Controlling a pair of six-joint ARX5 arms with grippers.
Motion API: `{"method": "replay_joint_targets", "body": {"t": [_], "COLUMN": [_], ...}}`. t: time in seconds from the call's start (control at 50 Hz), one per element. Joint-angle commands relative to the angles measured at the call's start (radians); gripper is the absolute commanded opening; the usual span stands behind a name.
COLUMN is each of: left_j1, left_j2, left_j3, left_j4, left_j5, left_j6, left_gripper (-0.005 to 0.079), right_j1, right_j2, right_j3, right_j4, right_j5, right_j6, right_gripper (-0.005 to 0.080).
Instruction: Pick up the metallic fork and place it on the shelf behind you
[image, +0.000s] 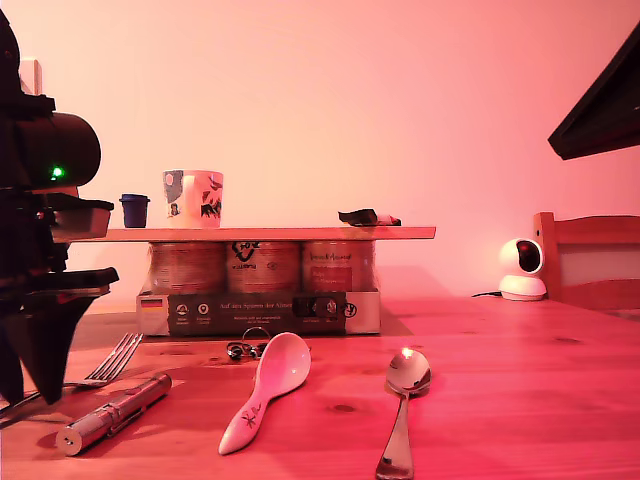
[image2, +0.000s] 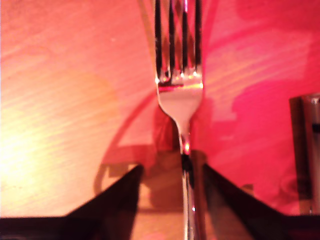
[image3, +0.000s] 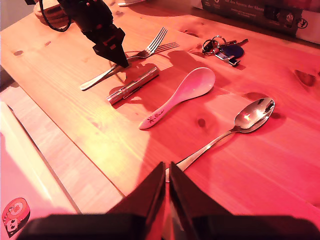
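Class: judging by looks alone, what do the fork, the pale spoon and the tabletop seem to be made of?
Fork: polished metal, probably steel; it gives mirror-like glints.
Pale spoon: likely glazed ceramic, possibly plastic; thick, smooth, softly glossy, with a painted mark on the handle.
Tabletop: wood; grain lines and dark knots show.

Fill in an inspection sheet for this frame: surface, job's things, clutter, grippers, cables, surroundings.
Surface: wooden table, knots in the grain.
Job's things: metallic fork flat on the table; shelf resting on jars and a carton.
Clutter: torch, ceramic spoon, metal spoon, keys; mug, blue cup and a dark item on the shelf.
Grippers: my first gripper open astride the fork handle; my second gripper shut, empty.
Cables: one behind the small camera.
Surroundings: plain wall, chair back.
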Motion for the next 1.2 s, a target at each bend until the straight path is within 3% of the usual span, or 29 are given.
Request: {"method": "replay_joint_targets", "body": {"t": [0.0,0.18,0.52,0.9,1.18], "left_j1": [-0.003,-0.003,-0.003,-0.003,-0.020], "left_j2": [0.024,0.024,0.024,0.023,0.023], "left_j3": [0.004,0.004,0.006,0.066,0.181], "left_j4": [-0.012,-0.023,-0.022,-0.089,-0.291], "left_j5": [0.002,0.002,0.002,0.001,0.002], "left_j6": [0.005,0.005,0.009,0.016,0.016], "left_gripper": [0.0255,0.0126,-0.0017,-0.0020,-0.0020], "right_j1": [0.006,0.006,0.006,0.006,0.006], "right_j2": [0.006,0.006,0.006,0.006,0.006], "right_j3": [0.017,0.016,0.016,0.016,0.017], "right_j4": [0.010,0.010,0.010,0.010,0.009], "right_j5": [0.001,0.001,0.000,0.000,0.001], "right_j6": [-0.003,-0.002,0.001,0.000,0.000], "right_gripper": [-0.0012,-0.0012,-0.0012,-0.0012,-0.0012]}}
